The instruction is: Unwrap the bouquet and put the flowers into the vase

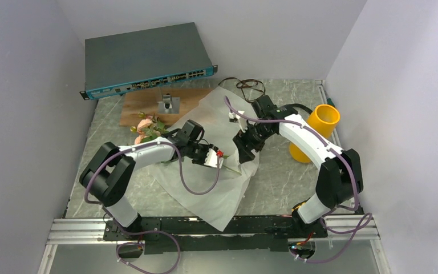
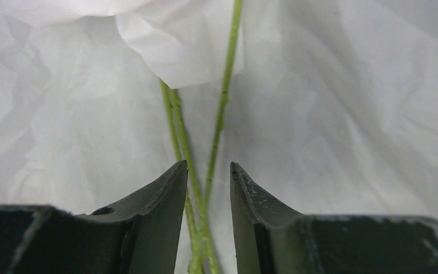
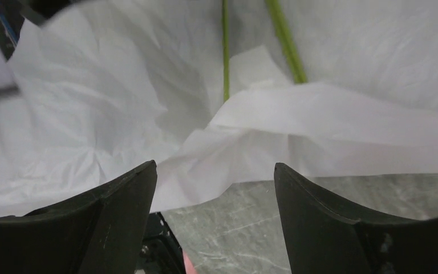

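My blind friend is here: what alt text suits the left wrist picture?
Thin green flower stems run up the middle between the two dark fingers of the left pincer, which stand slightly apart around them. Crumpled white paper fills the background, one fold hiding some stems' upper ends.

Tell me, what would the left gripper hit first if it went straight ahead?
Probably the green stems between its open fingers, then the white paper beneath; depth is hard to judge.

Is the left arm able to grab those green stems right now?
Probably yes. The stems run right between the left fingers, which stand a little apart. They lie bare on the white paper there; a fold of it covers them only farther up.
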Available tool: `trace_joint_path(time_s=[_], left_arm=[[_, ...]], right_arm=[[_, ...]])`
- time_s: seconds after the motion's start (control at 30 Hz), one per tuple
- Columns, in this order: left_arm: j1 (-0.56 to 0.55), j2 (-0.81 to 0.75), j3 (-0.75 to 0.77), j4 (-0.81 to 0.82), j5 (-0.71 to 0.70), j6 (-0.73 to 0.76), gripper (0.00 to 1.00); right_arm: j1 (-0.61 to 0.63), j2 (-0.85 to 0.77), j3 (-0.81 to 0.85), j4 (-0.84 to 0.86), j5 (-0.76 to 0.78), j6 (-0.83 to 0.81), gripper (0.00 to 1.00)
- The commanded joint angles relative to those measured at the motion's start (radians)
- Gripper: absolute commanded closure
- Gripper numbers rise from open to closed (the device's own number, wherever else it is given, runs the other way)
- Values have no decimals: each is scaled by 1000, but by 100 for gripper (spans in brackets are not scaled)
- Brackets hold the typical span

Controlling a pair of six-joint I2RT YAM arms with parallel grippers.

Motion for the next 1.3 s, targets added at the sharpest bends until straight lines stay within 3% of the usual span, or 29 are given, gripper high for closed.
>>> trace_joint_path(time_s=[0.0, 0.17, 0.5, 0.73, 0.97, 1.07, 1.1, 1.27], left_arm=[[4, 79, 59, 52, 49, 10, 59], [13, 116, 54, 5, 62, 78, 62], [14, -1, 11, -253, 90, 250, 80], [15, -12, -33, -206, 54, 196, 80], [16, 58, -66, -97, 19, 126, 75], [17, 81, -56, -77, 4, 83, 73], [19, 84, -51, -75, 1, 70, 72], [39, 82, -51, -59, -7, 36, 71]], right_arm=[[17, 45, 92, 63, -7, 73, 21], [51, 103, 115, 41, 25, 68, 13], [75, 117, 51, -30, 79, -49, 14], [80, 105, 65, -80, 97, -98, 15], [115, 155, 101, -71, 47, -45, 18], [115, 194, 123, -104, 16, -67, 36], [115, 198, 123, -118, 14, -86, 50], [102, 171, 107, -193, 15, -162, 100]])
